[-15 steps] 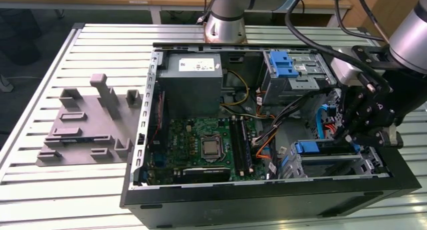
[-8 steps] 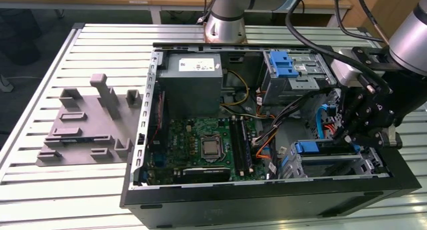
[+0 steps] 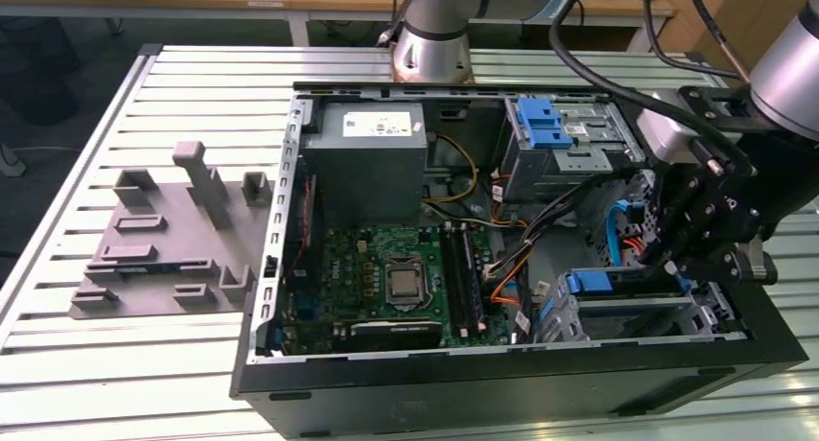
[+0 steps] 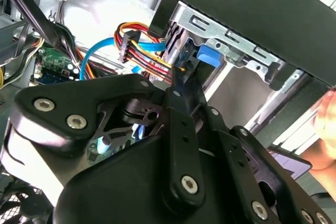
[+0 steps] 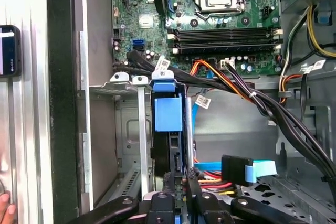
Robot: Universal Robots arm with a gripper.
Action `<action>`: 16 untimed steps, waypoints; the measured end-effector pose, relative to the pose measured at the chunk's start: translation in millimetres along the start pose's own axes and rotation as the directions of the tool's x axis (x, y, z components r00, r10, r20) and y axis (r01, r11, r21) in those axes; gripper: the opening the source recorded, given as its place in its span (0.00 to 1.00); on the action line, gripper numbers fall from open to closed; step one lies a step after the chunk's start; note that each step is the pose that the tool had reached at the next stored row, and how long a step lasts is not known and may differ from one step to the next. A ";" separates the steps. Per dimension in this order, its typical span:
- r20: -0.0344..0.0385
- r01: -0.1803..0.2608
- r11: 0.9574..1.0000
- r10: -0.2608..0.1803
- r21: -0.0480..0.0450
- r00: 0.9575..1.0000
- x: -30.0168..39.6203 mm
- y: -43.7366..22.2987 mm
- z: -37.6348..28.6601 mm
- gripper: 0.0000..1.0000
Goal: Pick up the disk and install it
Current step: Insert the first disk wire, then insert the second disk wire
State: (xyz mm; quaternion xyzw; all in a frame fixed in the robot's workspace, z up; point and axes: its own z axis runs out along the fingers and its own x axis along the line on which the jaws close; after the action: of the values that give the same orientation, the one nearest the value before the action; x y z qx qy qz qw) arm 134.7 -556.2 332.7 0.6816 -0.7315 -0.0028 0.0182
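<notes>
My black multi-link gripper (image 5: 178, 186) is set narrow, fingers (image 5: 167, 182) either side of the end of the disk (image 5: 168, 113), a flat drive in a blue plastic carrier frame. It looks pinched, tho contact itself is half hidden. The disk stands on edge, partway down the grey sheet-metal drive cage (image 5: 128, 121) at the corner of the open black PC case (image 3: 512, 388); in the exterior view it's the blue tab (image 3: 590, 282) just beside my gripper.

Risks, as I judge them:
- Disk tilted vs. cage rails: the frame binds and jams, or pops out of my pinch.
- Black SATA plug on its blue flat cable (image 5: 247, 170) and the red/yellow power wires sit right by my fingers, so they could get trapped under the drive or snagged.
- The orange-and-black cable bundle (image 5: 231, 85) crosses near the slot mouth; same snag risk.
- A person's hand (image 5: 4, 206) is at the case edge, close to me.
</notes>
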 end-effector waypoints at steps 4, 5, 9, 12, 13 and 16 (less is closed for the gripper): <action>0.001 0.000 1.000 0.000 -0.001 1.000 0.2 0.3 -8.6 0.24; 0.001 0.000 1.000 0.000 -0.001 1.000 0.2 0.3 -10.4 0.24; 0.002 0.000 1.000 0.000 -0.002 1.000 0.3 0.3 -11.5 0.16; 0.002 0.000 1.000 0.000 -0.002 1.000 0.3 0.3 -11.8 0.11; 0.002 0.000 1.000 0.000 -0.002 1.000 0.3 0.3 -11.8 0.11; 0.002 0.000 1.000 0.000 -0.002 1.000 0.3 0.4 -12.9 0.11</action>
State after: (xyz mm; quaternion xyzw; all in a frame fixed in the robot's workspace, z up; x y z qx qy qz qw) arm 134.7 -556.2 345.6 0.6816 -0.7315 -0.0040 0.0182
